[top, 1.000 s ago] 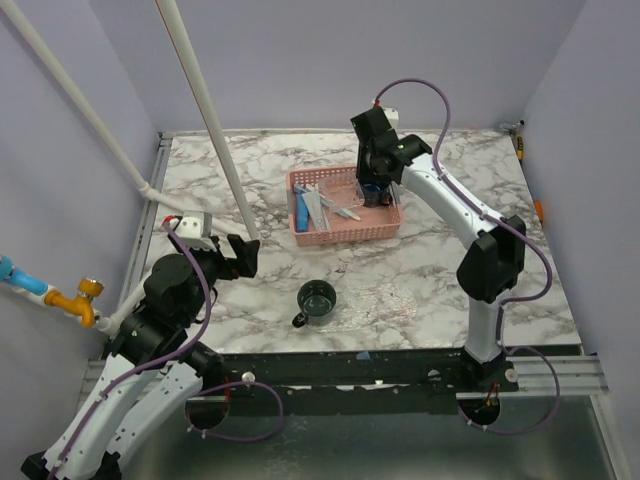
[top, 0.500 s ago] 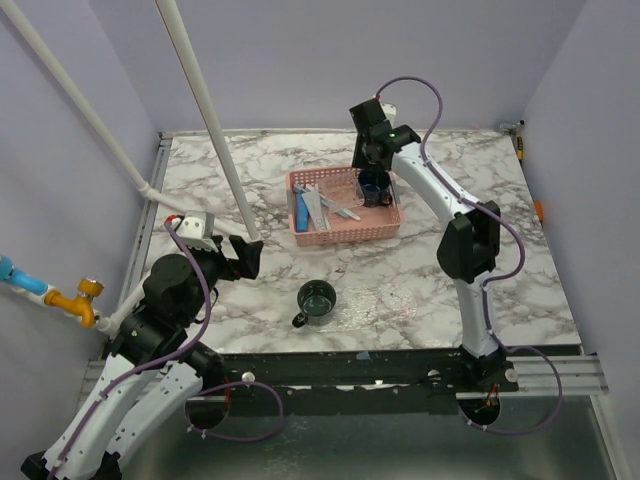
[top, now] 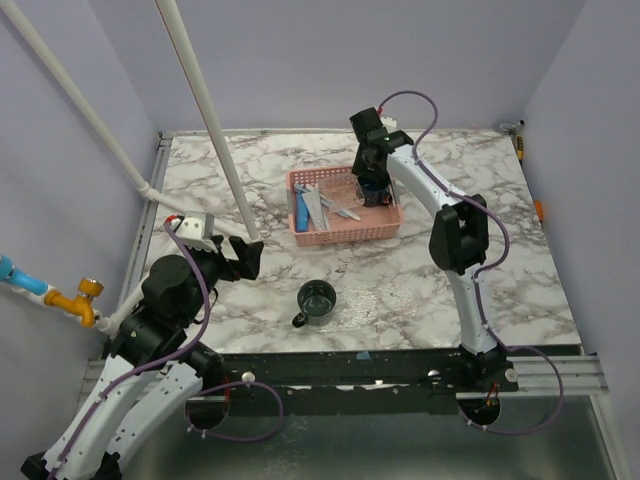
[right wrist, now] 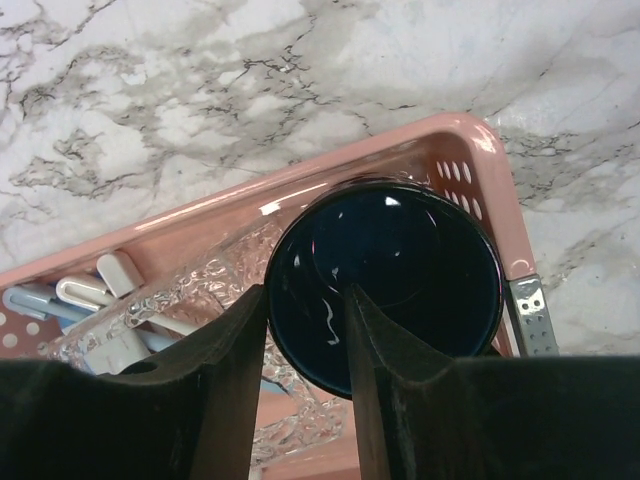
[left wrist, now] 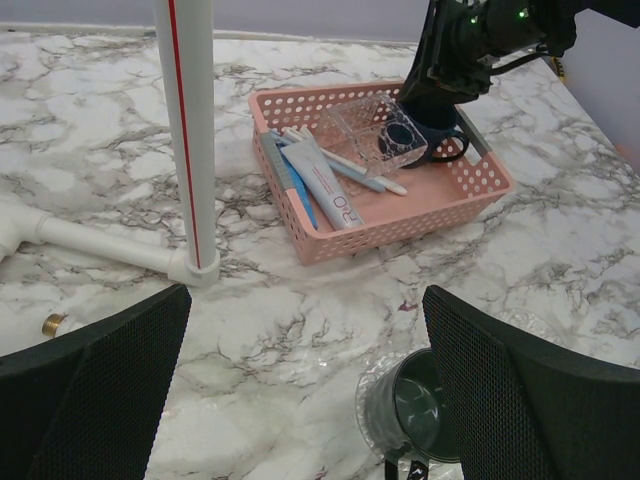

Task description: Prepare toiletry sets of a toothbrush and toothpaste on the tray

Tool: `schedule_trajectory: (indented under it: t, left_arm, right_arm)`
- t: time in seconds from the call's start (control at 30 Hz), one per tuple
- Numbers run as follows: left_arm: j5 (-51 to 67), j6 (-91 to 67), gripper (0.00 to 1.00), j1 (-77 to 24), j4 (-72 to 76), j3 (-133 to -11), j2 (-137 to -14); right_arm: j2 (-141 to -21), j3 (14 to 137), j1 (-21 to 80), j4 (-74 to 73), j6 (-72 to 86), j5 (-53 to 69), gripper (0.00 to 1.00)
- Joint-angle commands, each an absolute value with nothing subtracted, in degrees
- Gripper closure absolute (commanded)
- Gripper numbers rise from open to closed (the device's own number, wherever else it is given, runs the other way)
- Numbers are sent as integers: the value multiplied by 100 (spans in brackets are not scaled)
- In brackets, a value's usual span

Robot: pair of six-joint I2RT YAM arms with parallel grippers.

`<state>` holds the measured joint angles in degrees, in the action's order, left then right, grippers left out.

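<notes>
A pink basket (top: pixel 345 232) holds a white-and-blue toothpaste tube (left wrist: pixel 325 185), toothbrushes (left wrist: pixel 362 175), a clear tray (left wrist: pixel 385 130) leaning on its side, and a dark blue mug (right wrist: pixel 400 270). My right gripper (right wrist: pixel 305 300) reaches down into the basket's right end. It is open: one finger is outside the blue mug's wall and the other inside, straddling the rim. The crinkled clear tray (right wrist: pixel 200 290) lies just left of the fingers. My left gripper (left wrist: pixel 305 400) hangs wide open over bare marble near the front left, holding nothing.
A dark green mug (top: pixel 317 300) stands near the table's front, with faint glinting clear plastic (top: pixel 385 298) around and right of it. A white pipe (left wrist: pixel 190 130) with a red stripe rises left of the basket, its foot on the table.
The right arm's elbow has swung in towards the basket and its wrist has shifted slightly back over the blue mug. The mug stays in the basket. The left arm has not moved.
</notes>
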<state>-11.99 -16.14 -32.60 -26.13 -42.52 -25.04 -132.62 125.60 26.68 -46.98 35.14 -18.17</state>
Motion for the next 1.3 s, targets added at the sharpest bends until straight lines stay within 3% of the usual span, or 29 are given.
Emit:
schedule_trajectory:
  t: [0.0, 0.47, 0.63, 0.87, 1.27]
  left_arm:
    - [-1112, -1529, 1, -3255, -2526, -4254, -2428]
    - [-1143, -1521, 1, -3250, -2522, -4259, -2431]
    - [-1151, -1512, 1, -3253, -2520, -4254, -2431]
    - [-1142, -1512, 1, -3252, -2517, -4254, -2436]
    - [-1125, -1503, 1, -3248, -2513, -4261, -2464]
  right_arm:
    - [-13462, 12806, 2597, -4671, 3724, -1696, 61]
    - [-13868, 13063, 2538, -4612, 3814, -1575, 61]
    - [-13982, 13165, 2540, -4615, 3788, -1435, 74]
    - [-13953, 13201, 2540, -4617, 3757, -1355, 99]
    - [-13461, 13094, 2536, -4523, 3744, -1321, 100]
